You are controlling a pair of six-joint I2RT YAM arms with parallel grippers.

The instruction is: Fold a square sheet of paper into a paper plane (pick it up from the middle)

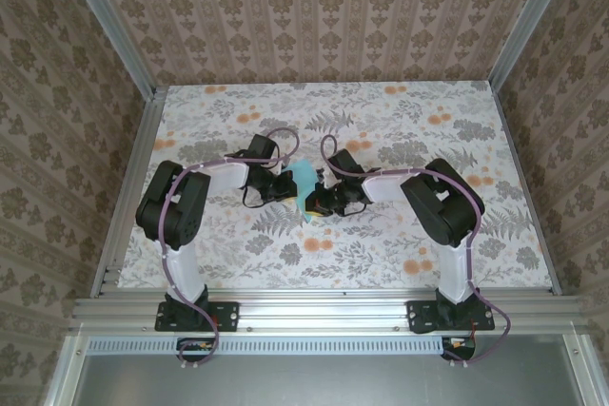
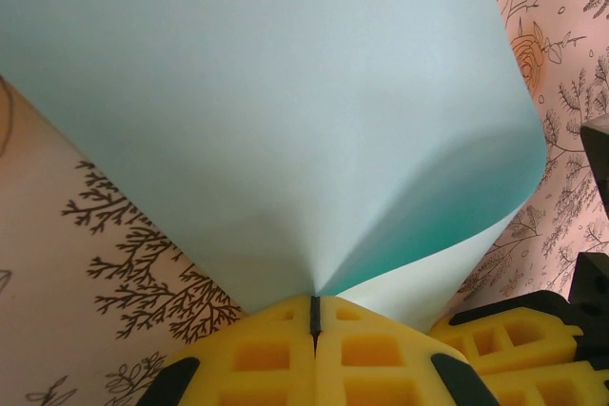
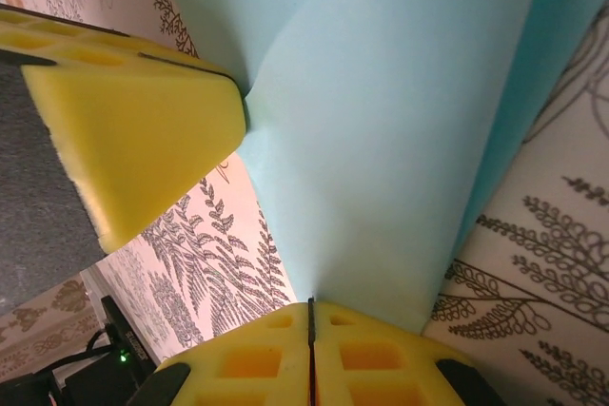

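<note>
The left fingers (image 2: 266,354) are found closed, pinching an edge of the sheet of paper (image 2: 285,121). The right fingers (image 3: 257,358) are likewise closed on it from the opposite side. The sheet is held bowed over the counter (image 1: 381,235), fanning away from both pinch points (no crease noted). It stands between the arms, equally near each, running near-to-far.

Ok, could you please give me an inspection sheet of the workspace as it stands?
Surface: floral table, flat.
Job's things: paper, bowed, pinched between both grippers; no plane shape yet.
Clutter: nothing seen.
Grippers: left gripper shut on paper; right gripper shut on paper.
Cables: purple cables along both arms.
Surroundings: patterned walls, aluminium frame.
</note>
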